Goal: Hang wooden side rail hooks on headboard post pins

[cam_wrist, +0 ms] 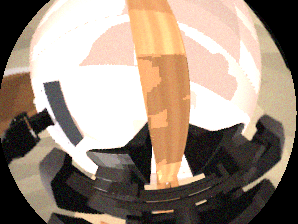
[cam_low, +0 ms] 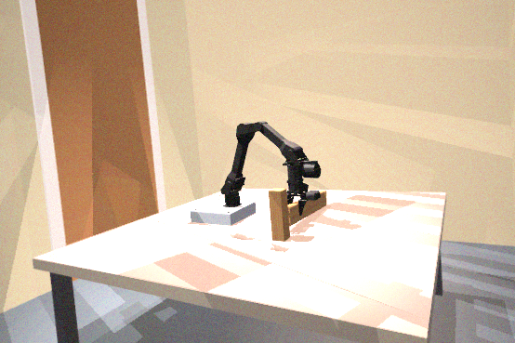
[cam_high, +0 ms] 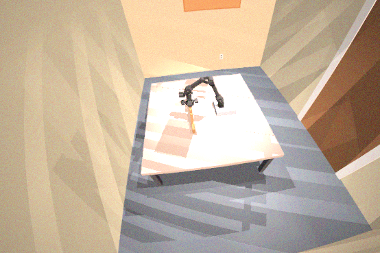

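Observation:
The wooden post [cam_low: 279, 215] stands upright on the table in the exterior view; I cannot make it out in the top view. The long wooden rail [cam_high: 192, 118] [cam_low: 317, 203] [cam_wrist: 166, 90] runs away behind the post, on edge. Its far end looks down on the table. My gripper [cam_high: 190, 104] [cam_low: 296, 205] [cam_wrist: 160, 120] points down and is shut on the rail near its post-side end, with one finger on each side. The hooks, the pins and the slot are hidden, so I cannot tell whether the hooks are seated or the rail touches the post.
The arm's pale base block [cam_high: 226, 112] [cam_low: 211, 215] sits on the table [cam_high: 233, 142] [cam_low: 153, 254], to the left of the post in the exterior view. The arm arches over from the base to the rail. Striped shadows cross the table top.

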Controlling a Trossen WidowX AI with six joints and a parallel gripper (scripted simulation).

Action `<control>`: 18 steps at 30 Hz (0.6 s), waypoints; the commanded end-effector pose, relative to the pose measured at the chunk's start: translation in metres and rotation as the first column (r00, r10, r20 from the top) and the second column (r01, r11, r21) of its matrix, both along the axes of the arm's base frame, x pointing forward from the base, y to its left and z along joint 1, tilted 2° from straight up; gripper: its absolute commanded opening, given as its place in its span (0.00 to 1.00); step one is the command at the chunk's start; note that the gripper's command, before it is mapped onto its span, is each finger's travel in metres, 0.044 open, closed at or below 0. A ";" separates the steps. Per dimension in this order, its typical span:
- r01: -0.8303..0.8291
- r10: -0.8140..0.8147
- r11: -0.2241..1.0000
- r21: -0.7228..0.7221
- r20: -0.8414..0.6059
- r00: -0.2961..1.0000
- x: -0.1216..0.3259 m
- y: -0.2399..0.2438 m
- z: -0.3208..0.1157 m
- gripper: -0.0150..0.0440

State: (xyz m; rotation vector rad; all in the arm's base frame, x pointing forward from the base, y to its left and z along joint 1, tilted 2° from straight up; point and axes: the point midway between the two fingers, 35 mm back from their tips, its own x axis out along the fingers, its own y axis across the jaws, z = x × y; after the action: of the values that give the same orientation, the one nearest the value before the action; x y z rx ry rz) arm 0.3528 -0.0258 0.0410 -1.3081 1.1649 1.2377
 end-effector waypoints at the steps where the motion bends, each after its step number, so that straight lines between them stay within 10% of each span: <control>1: -0.005 0.005 1.000 0.001 0.021 1.000 0.003 0.000 0.007 0.25; 18: -0.005 0.005 1.000 0.001 0.021 1.000 0.005 -0.002 0.006 0.25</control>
State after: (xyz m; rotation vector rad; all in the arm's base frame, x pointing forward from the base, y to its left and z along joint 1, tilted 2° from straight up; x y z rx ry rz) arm 0.3543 -0.0268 0.0424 -1.3129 1.1600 1.2364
